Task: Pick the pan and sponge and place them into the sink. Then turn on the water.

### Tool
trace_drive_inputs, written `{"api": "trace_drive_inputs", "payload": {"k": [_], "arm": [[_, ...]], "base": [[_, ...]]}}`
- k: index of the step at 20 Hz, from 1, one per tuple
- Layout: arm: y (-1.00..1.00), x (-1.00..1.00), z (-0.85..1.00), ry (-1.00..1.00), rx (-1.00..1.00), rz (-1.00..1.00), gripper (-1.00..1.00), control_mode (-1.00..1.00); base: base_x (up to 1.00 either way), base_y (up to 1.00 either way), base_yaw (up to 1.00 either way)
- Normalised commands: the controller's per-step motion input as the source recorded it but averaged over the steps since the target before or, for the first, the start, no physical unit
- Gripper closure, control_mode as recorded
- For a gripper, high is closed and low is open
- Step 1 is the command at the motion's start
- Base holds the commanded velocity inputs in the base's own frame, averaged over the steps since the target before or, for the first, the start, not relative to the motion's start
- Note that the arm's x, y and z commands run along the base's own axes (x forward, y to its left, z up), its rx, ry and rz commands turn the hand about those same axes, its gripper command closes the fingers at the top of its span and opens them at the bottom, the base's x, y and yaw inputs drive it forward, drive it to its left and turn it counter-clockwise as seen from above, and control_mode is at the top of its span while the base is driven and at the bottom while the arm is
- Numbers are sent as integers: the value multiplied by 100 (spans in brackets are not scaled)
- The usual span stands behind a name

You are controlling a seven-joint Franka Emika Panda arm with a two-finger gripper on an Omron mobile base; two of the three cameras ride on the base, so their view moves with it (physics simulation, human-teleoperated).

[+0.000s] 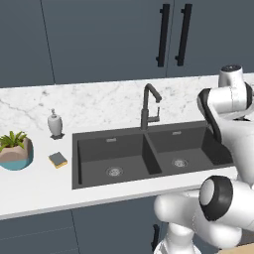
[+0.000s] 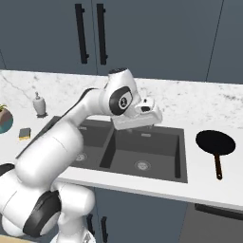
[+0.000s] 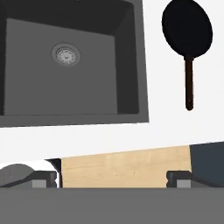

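Hovering spread and empty over the sink point(image 2: 142, 156), your claw point(image 3: 112, 177) was clear of the pan point(image 2: 215, 142) on the counter point(image 2: 209, 190).

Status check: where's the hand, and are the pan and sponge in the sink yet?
Hand open, empty, above sink. Pan on counter right of sink; sponge on counter left. Nothing blocking.

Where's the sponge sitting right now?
The sponge lies flat on the white counter left of the sink in the left base view, between the potted plant and the basin, in front of the soap bottle.
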Motion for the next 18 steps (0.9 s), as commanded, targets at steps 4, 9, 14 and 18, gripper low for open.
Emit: {"api": "trace_drive_inputs", "payload": {"k": [4,9,14,18], "arm": [[-97,-12,-6,0,11,0,-100,-100],[-95,0,-34,3,9,0,-100,-100],[-90,0,-62,4,3,0,-100,-100],[-69,0,-55,0,0,0,-100,-100]], "base": [[0,0,0],[0,0,0],[0,0,0],[0,0,0]]}}
